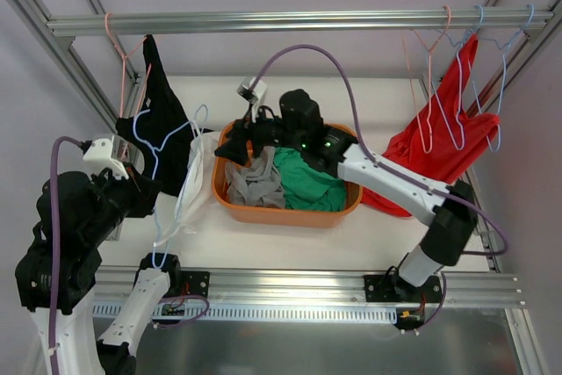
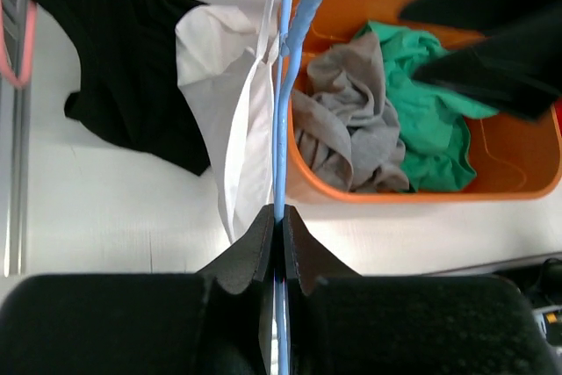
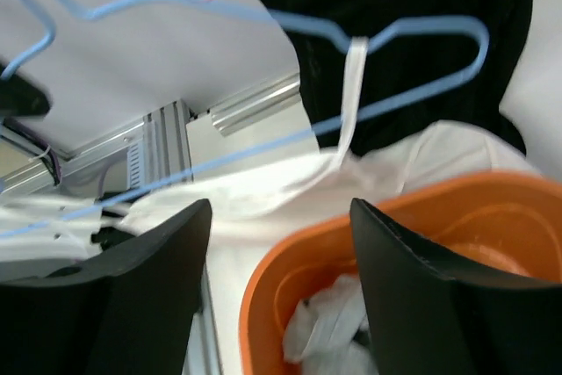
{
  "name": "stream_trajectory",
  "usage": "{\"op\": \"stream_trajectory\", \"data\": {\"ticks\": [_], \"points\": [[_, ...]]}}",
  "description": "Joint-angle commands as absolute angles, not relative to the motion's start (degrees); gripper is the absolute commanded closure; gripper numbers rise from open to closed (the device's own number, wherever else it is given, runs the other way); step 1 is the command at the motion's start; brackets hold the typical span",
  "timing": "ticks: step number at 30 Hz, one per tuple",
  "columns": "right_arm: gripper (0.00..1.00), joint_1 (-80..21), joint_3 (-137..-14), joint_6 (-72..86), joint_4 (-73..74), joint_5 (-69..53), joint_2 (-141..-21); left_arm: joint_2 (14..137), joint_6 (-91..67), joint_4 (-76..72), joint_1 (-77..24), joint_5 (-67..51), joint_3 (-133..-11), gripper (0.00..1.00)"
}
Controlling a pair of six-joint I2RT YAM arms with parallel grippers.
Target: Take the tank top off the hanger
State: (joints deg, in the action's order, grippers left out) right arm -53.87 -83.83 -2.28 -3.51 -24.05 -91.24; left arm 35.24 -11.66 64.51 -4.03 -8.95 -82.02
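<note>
A white tank top (image 1: 191, 183) hangs from a blue wire hanger (image 1: 167, 140) at the left of the orange basket (image 1: 290, 215). My left gripper (image 1: 147, 189) is shut on the hanger's wire (image 2: 283, 111), with the tank top (image 2: 235, 120) draped just beyond the fingertips. My right gripper (image 1: 235, 148) is open above the basket's left rim (image 3: 290, 256), facing the tank top (image 3: 263, 186). One white strap (image 3: 351, 103) still loops over the blue hanger (image 3: 413, 94).
The basket holds a grey garment (image 1: 256, 183) and a green one (image 1: 309, 180). A black garment (image 1: 162, 120) hangs on a pink hanger (image 1: 127, 68) at the back left. A red garment (image 1: 443, 142) hangs with several hangers on the rail (image 1: 290, 20) at the right.
</note>
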Motion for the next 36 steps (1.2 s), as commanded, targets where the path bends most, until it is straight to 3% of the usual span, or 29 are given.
{"op": "stream_trajectory", "data": {"ticks": [1, 4, 9, 12, 26, 28, 31, 35, 36], "points": [[0.38, -55.4, -93.8, -2.6, -8.4, -25.7, -98.1, 32.1, -14.1, 69.5, -3.8, -12.2, -81.5, 1.00], [0.47, -56.0, -98.5, -2.9, -8.3, -25.1, -102.2, 30.2, -14.7, 69.5, -3.8, -12.0, -78.6, 1.00], [0.50, -56.4, -101.9, -3.8, -6.4, -23.5, -105.6, 29.6, -14.5, 69.5, -4.5, -11.1, -78.0, 1.00], [0.58, -56.4, -102.3, -3.7, -6.2, -23.9, -106.7, 30.1, -14.2, 69.6, -5.0, -10.2, -79.7, 1.00], [0.55, -57.1, -102.0, -4.5, -5.7, -23.4, -109.5, 30.8, -13.9, 69.5, -5.4, -10.3, -82.3, 1.00], [0.59, -57.0, -101.9, -4.8, -5.7, -23.2, -109.5, 31.0, -13.9, 69.7, -5.6, -10.1, -82.6, 1.00], [0.76, -57.0, -102.0, -5.1, -5.7, -23.0, -109.4, 31.1, -13.8, 69.7, -5.8, -9.6, -82.7, 1.00], [0.79, -57.1, -101.2, -6.1, -5.4, -22.8, -108.0, 31.1, -13.8, 69.7, -6.2, -8.4, -82.5, 1.00], [0.92, -57.1, -101.0, -6.5, -5.3, -22.6, -107.6, 31.1, -13.8, 69.7, -6.2, -8.3, -82.4, 1.00]]}}
